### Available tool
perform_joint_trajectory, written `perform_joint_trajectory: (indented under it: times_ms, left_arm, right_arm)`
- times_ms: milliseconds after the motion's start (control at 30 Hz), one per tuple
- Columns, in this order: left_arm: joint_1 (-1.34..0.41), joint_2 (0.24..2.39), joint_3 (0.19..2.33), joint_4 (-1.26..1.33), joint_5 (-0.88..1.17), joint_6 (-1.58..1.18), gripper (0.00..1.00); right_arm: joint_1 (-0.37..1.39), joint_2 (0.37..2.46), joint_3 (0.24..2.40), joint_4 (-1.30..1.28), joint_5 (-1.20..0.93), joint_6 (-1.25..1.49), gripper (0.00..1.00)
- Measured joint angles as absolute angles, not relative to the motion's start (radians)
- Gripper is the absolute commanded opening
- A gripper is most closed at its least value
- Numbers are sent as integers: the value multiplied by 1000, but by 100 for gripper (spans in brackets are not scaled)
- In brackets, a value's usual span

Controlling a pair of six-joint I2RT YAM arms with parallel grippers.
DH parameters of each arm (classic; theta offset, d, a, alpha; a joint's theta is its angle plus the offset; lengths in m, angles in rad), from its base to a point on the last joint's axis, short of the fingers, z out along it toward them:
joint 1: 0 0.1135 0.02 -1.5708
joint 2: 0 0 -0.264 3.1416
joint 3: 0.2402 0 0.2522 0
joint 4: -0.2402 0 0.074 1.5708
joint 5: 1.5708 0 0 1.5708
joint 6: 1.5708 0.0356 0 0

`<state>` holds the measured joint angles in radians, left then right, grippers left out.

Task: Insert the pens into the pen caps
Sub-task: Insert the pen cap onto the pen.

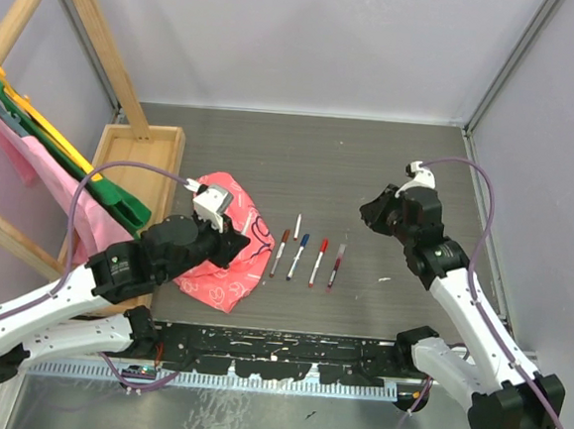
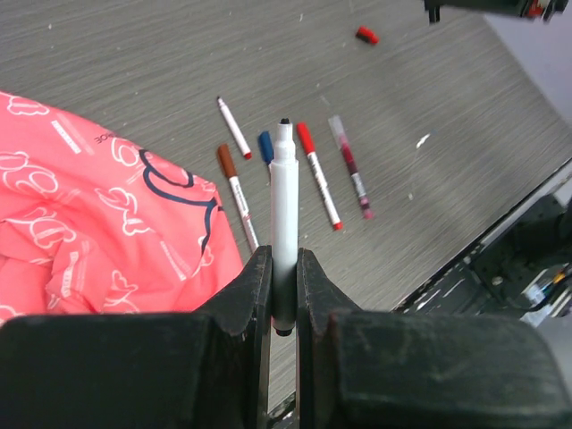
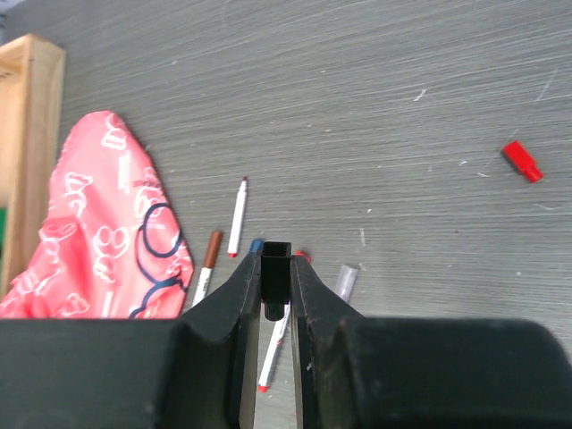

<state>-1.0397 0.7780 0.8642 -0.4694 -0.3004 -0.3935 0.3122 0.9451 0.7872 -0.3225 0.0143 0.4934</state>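
Left wrist view shows the left jaws clamped narrowly on the lower barrel of a white pen [image 2: 284, 188], its bare black tip pointing out ahead of them. In the right wrist view the right jaws are pinched on a small black cap [image 3: 276, 261], whose open end faces forward, away from the camera. From above, the two arms are well apart: the left one is over the pink cloth [image 1: 226, 254] at the left of the worktop [image 1: 370, 171], and the right one is to the right of the row of pens [image 1: 309, 256] lying between them. Several pens in that row seem to wear coloured caps already, while a short one at the far end [image 2: 234, 128] shows a bare red tip. A loose red cap [image 3: 521, 162] lies apart on the far right. The step in hand appears to be mating this black-tipped pen with its cap, both parts being gripped but not yet together. The next move calls for bringing the arms toward each other above the row, turning the wrists so that tip and cap mouth face along one line, and then pressing straight in. A small sideways error would likely make the tip catch the cap's rim.
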Motion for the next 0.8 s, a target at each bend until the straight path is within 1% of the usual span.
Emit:
perform_joint_trajectory:
  times_ms: [300, 433, 600, 800]
  left_arm:
    - [-1031, 788, 868, -397, -270, -486, 0]
    - [-1029, 842, 867, -363, -222, -518, 0]
    - [-1028, 894, 865, -257, -154, -557, 0]
    - [-1056, 991, 867, -167, -96, -564, 0]
  right_arm:
    - [310, 778, 769, -282, -142, 550, 0]
    - [310, 702, 720, -146, -214, 625, 0]
    - [310, 616, 566, 98, -268, 789, 0]
    - [310, 620, 531, 237, -339, 879, 0]
